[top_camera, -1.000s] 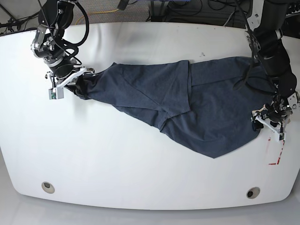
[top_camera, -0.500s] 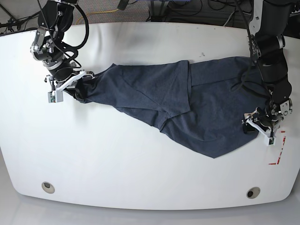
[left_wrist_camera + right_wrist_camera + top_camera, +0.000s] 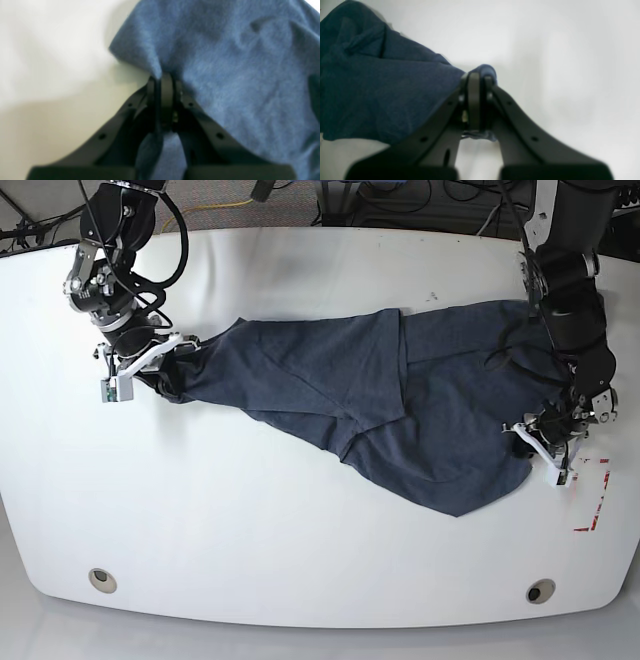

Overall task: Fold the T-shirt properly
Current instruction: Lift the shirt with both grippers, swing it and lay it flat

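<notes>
- Slate-blue T-shirt (image 3: 400, 410) lies stretched across the white table (image 3: 300, 530) between both arms, partly doubled over, with a flap lying across its middle.
- Left gripper (image 3: 163, 82): jaws fully closed, pinching a pleat of cloth at the shirt's edge; fabric fans out ahead of and to one side of the tips, bare table on the other side.
- Right gripper (image 3: 476, 80): jaws closed on a small bunched corner; a nub of cloth pokes past the tips, the rest trails off to one side.
- Both pinches look shallow, right at the hem. My read: a fast lift or pull could slip the cloth out, most likely from the right gripper, which has little material in the bite.
- Pulling the two ends apart too hard would likely drag the whole shirt and skew it instead of flattening it.
- The flap in the middle may carry wrinkles into the next fold if not tensioned evenly.
- Room: plenty of open table on the near side of the shirt. The left gripper (image 3: 548, 448) sits close to the table's edge and to a red marking (image 3: 592, 495) just beside it, so little margin outward there.
- The right gripper (image 3: 150, 360) has clear table around it.
</notes>
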Controlling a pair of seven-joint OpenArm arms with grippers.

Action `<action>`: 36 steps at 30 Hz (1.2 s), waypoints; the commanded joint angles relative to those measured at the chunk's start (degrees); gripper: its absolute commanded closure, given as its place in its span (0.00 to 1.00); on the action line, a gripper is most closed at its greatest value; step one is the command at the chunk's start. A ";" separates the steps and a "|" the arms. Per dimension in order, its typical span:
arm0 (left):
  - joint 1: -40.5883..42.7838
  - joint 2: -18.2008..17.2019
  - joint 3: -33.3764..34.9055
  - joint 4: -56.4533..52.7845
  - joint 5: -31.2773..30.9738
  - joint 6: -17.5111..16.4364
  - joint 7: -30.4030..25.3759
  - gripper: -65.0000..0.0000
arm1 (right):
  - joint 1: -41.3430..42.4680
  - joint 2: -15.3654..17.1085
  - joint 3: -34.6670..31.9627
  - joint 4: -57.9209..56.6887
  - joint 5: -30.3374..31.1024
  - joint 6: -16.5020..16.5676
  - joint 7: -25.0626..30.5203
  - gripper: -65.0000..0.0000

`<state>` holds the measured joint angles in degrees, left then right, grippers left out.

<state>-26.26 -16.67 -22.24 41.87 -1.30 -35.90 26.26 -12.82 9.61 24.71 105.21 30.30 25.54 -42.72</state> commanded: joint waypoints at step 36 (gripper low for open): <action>-14.22 -2.98 -3.83 56.64 -0.33 -0.28 31.45 1.00 | 56.38 16.02 -9.19 -25.25 1.30 0.61 -4.18 1.00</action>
<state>-37.56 -17.56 -25.78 97.41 -2.55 -36.75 57.84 38.41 23.86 15.79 79.85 31.40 26.50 -49.15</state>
